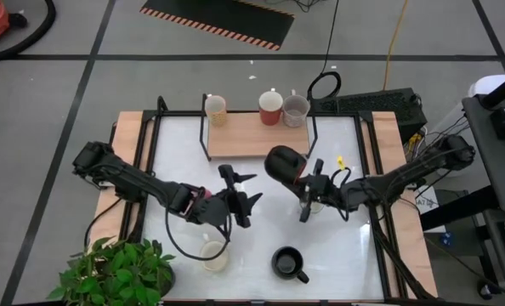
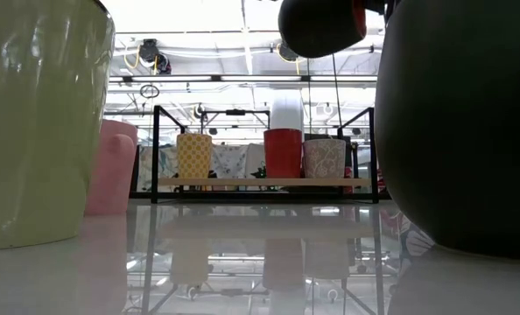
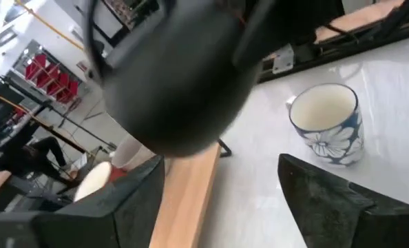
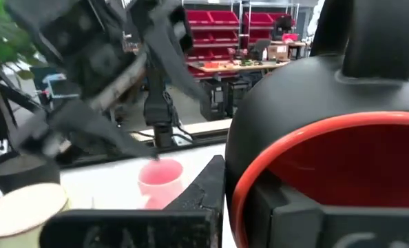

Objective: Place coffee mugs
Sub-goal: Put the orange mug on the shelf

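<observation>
**Black-and-red mug in the air, rack slot pending**

Step in hand, as I read it: carry and place one mug.

- Right gripper point(image 1: 299, 176) is clamped on the red-black mug point(image 1: 280, 161). The mug hangs clear of the table point(image 1: 346, 246), just in front of the rack point(image 1: 252, 136), toward its right half.
- Left gripper point(image 1: 244, 191) has its fingers spread wide with nothing between them. It sits in front of the rack's middle, just beside the held mug and not touching it.
- Three mugs are on the rack board, along its back edge: yellow mug point(image 1: 215, 109) at the left end, red mug point(image 1: 270, 107) and grey mug point(image 1: 296, 110) to the right.
- Four mugs are on the table in front of the rack:
  - flower mug point(image 3: 326, 124), under the right arm
  - pink mug point(image 4: 160, 178), by the left gripper
  - cream mug point(image 1: 214, 255) and black mug point(image 1: 286, 262), farthest from the rack
- The plant point(image 1: 116, 270) is well away from the rack, at the near left corner.

Next move, my call:
- Bring the mug to the left gripper, in front of the rack.
- Go for the space between the left gripper's open fingers.
- Let the left gripper close on the mug in the air, then open the right one.
- Watch clearance to the red mug.

Writing: no brand or label is readable. The only markings I can make out are a blue flower print on the flower mug and patterns on the yellow and grey mugs.
</observation>
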Available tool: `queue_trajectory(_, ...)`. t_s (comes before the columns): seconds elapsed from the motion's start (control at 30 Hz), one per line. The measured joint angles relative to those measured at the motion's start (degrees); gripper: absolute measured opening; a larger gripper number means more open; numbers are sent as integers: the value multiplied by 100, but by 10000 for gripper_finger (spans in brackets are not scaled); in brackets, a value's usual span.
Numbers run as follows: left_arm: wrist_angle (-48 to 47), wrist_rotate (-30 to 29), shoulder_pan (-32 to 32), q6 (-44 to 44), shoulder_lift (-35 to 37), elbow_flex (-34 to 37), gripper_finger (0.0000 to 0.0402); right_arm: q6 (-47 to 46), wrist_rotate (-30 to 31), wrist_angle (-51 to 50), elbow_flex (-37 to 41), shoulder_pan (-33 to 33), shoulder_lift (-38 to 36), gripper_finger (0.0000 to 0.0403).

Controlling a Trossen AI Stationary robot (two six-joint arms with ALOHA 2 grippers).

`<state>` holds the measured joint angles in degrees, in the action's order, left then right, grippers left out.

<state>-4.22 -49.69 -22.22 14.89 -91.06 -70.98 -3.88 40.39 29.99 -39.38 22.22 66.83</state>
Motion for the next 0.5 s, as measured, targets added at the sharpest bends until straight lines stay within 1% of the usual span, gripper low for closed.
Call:
queue_trajectory(0.07,8,-14,0,145,96,0,290,-4,-6,-156,0,-9,0,15)
queue_trajectory(0.2,133,-2,67,704,299,0,291,9,-29,-432,0,-9,2,15)
queue_trajectory(0.27,250,113,149,980,432,0,291,74,-189,-545,0,-29,2,15)
queue_trajectory(0.3,261,248,205,1027,498,0,291,163,-372,-591,0,-52,2,15)
queue_trajectory(0.37,264,764,358,954,557,-2,291,442,-803,-687,0,-72,38,15)
queue_trajectory(0.43,242,1511,506,730,575,-2,291,683,-1211,-826,0,-90,113,15)
queue_trajectory(0.5,245,2144,614,548,569,-2,289,749,-1376,-936,0,-87,219,15)
